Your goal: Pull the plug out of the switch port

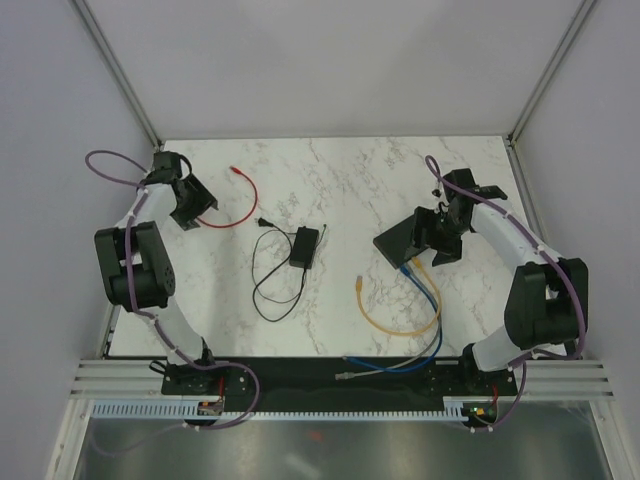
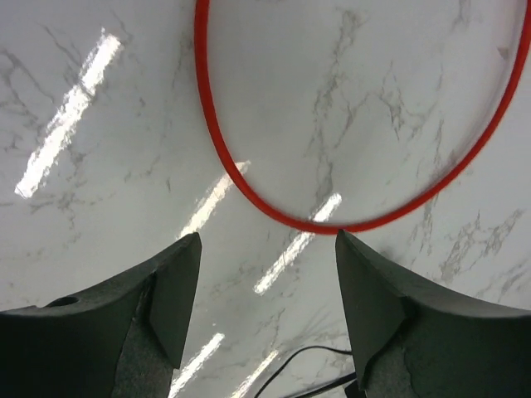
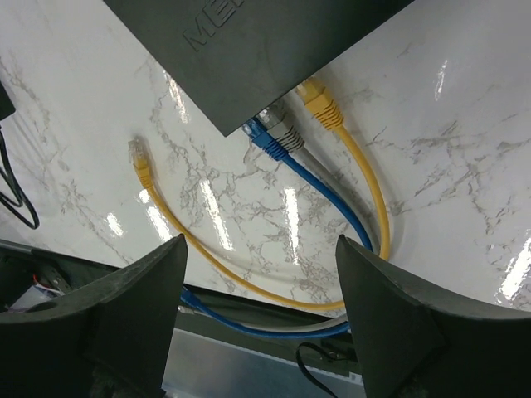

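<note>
The switch (image 1: 400,240) is a flat black box on the right half of the marble table, and in the right wrist view it (image 3: 249,50) fills the top. Three plugs sit in its ports side by side: yellow (image 3: 319,104), grey (image 3: 288,137) and blue (image 3: 265,143). My right gripper (image 1: 443,248) hovers over the switch's near edge. It (image 3: 261,242) is open, nothing between its fingers, above the cables. My left gripper (image 1: 198,210) is far off at the table's left. It (image 2: 267,240) is open and empty, just short of a red cable (image 2: 249,186).
A black power brick (image 1: 303,247) with a thin black cord (image 1: 268,285) lies mid-table. The yellow cable (image 1: 400,322) loops toward the front and ends in a free plug (image 3: 139,157). The blue cable (image 1: 425,350) runs to the table's front edge. The red cable (image 1: 247,200) curves beside the left gripper.
</note>
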